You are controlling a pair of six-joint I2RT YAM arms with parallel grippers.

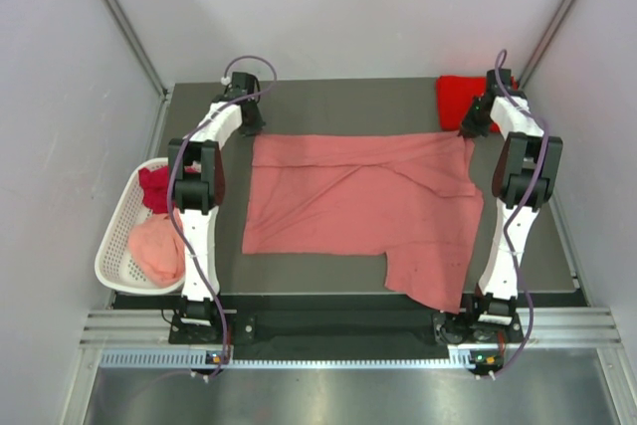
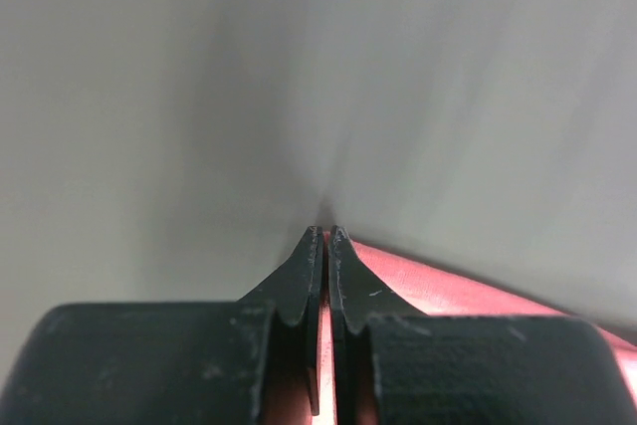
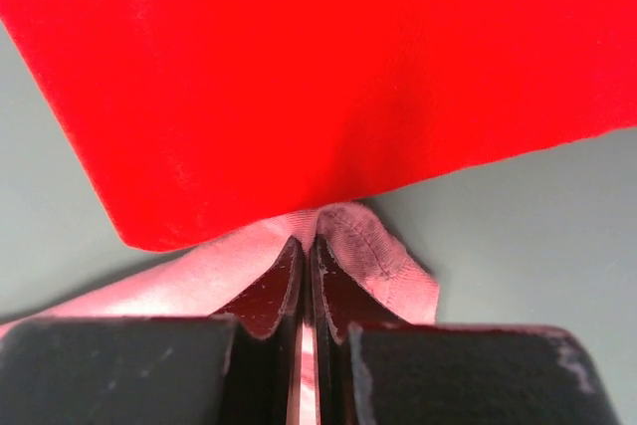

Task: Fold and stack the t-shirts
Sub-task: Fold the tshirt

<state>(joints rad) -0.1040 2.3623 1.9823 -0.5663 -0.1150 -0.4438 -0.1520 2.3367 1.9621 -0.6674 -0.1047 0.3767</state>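
No brand, label or writing can be read on any cloth or on the arms.

The salmon pink t-shirt [image 1: 348,196] lies spread flat in the middle of the dark grey table [image 1: 338,97]. Its long axis goes from left to right, across the table. The far edge is nearly straight and runs between the two grippers, and a shallow fold line crosses the cloth just under it. At the near right the cloth reaches further toward the arm bases than the rest and comes to the near edge of the table. I cannot tell which way the collar points.

The left gripper [image 2: 325,231] is at the far left corner of this shirt. Its jaws are pressed together with only a thin strip of pink cloth between them, so it has hold of the shirt's edge. The right gripper [image 3: 309,241] is at the far right corner. Its jaws are also pressed together on the pink cloth, and a stitched hem bulges just beside the right fingertip.

The bright red t-shirt [image 3: 348,67] lies folded at the far right corner of the table, just in front of the right gripper and touching the pinched corner.

The white slotted basket [image 1: 114,236] stands at the left side of the table. In it are the dark crimson t-shirt [image 1: 154,186] at the far end and the pale pink t-shirt [image 1: 159,246] at the near end, both crumpled.
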